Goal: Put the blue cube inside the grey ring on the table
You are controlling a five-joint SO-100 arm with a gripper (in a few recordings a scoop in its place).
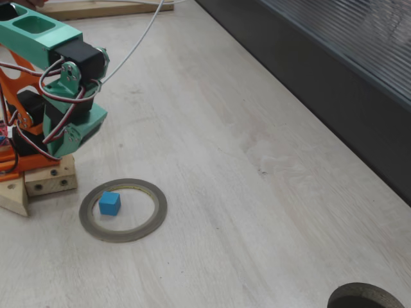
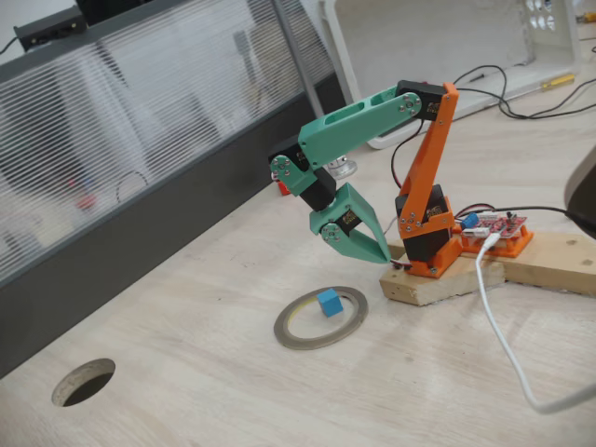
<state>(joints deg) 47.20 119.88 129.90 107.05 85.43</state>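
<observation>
The blue cube (image 1: 110, 203) (image 2: 328, 302) lies flat on the table (image 1: 257, 192) inside the grey ring (image 1: 151, 221) (image 2: 300, 341), close to the ring's side nearest the arm's base and not touching the rim. The teal gripper (image 2: 383, 255) hangs folded back above the table beside the orange base, up and away from the ring. Its fingers (image 2: 358, 228) meet at the tips with nothing between them. In a fixed view the gripper body (image 1: 82, 125) sits above and left of the ring, and its tips are hard to make out.
The arm's base stands on a wooden block (image 1: 43, 183) (image 2: 438, 281) right by the ring. A white cable (image 2: 503, 340) trails over the table. A dark round opening (image 1: 366, 297) (image 2: 84, 380) lies far from the ring. A dark panel (image 1: 334, 83) lines the table's edge.
</observation>
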